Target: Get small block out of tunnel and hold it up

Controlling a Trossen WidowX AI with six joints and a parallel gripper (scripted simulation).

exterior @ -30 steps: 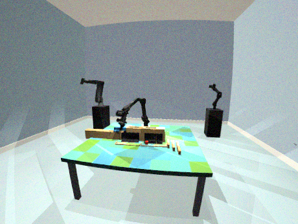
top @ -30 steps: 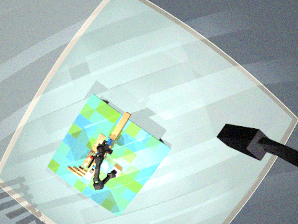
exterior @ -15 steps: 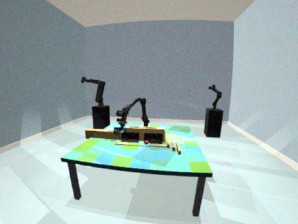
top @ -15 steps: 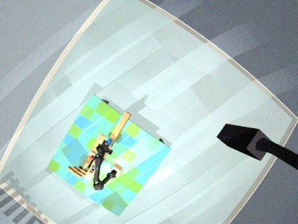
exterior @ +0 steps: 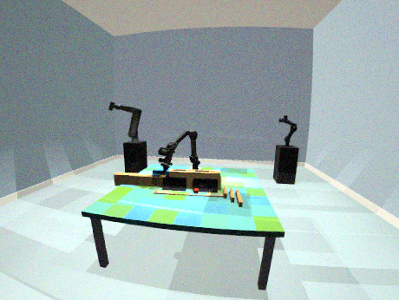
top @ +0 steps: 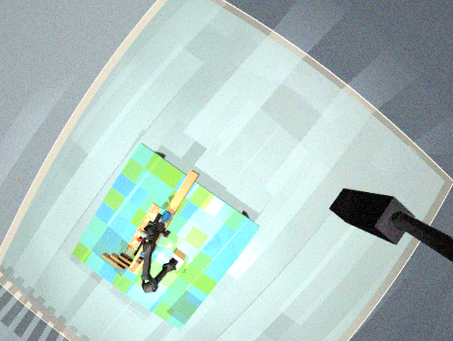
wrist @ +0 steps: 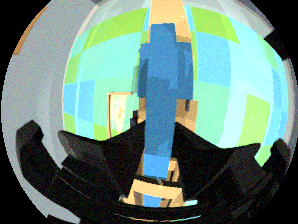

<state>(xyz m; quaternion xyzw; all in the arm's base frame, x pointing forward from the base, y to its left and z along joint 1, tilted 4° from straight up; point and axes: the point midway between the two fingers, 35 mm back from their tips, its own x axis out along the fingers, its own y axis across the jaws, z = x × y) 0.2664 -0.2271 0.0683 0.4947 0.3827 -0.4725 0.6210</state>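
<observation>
The block, apparently the small red piece [top: 139, 239] [exterior: 196, 190], is at a table [top: 197, 281] [exterior: 143, 205] [wrist: 212, 60] patterned in green, turquoise and blue squares, with dark legs. Around it are blue-grey walls [exterior: 212, 87], a pale floor [top: 276, 128] [exterior: 173, 260] and, well apart from the table, two black stands [exterior: 135, 157] [exterior: 285, 165] carrying dark arms. Three loose wooden rods [top: 115, 261] [exterior: 232, 196] lie side by side near one end of the wooden tunnel [exterior: 195, 174], and a long plank [top: 184, 192] [exterior: 139, 179] [wrist: 170, 11] reaches out past its other end.

The red piece is tiny and bright, too small in the pictures for its faces to be read. It shows low by the tunnel's dark side openings; whether it is inside or just in front, I cannot tell.

The gripper [top: 157, 228] [exterior: 165, 168] [wrist: 161, 124] is pinching the blue handle [top: 167, 217] [exterior: 160, 172] [wrist: 162, 65]. The red piece is apart from the fingers, lower and toward the rods.
</observation>
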